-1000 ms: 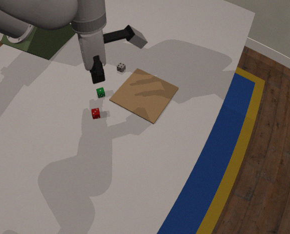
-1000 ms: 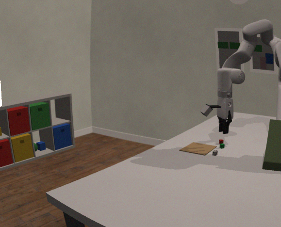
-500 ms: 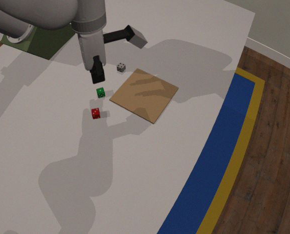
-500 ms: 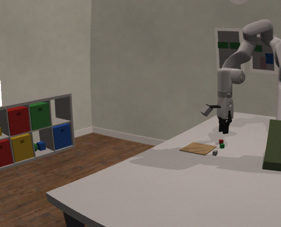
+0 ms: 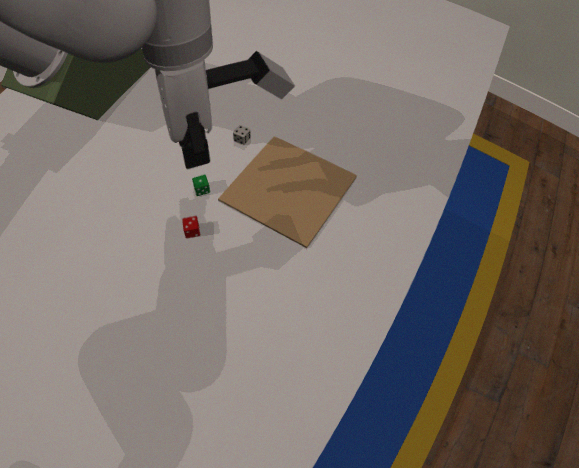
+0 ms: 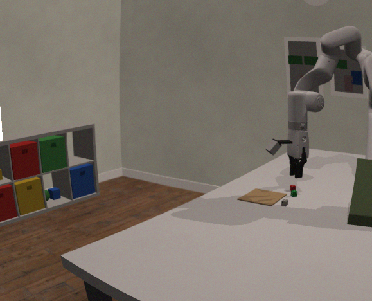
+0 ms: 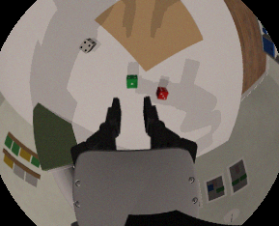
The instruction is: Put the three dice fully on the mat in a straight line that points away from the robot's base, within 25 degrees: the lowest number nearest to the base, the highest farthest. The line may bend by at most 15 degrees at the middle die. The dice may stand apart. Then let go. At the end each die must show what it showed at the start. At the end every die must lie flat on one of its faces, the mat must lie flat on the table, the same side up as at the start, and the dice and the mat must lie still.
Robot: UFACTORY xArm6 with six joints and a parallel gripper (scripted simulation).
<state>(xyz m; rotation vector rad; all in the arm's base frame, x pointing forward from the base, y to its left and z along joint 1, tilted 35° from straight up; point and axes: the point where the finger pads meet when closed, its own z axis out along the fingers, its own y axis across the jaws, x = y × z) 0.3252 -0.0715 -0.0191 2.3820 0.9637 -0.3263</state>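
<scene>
Progress: none of the three dice is on the mat; every placement is judged still to do.
Mat: tan square lying flat toward the table's far edge, nearer the corner with the green base block.
White die: on the table just off the mat's corner nearest the base block.
Green die: on the table near the mat's edge, on the side away from the blue-and-yellow edge.
Red die: just beyond the green one, away from the base block.
Gripper: hanging above the table beside the green die, touching nothing.
Jaws: part-way apart, a narrow gap with nothing between them; pre-set, apparently, for a die.
</scene>
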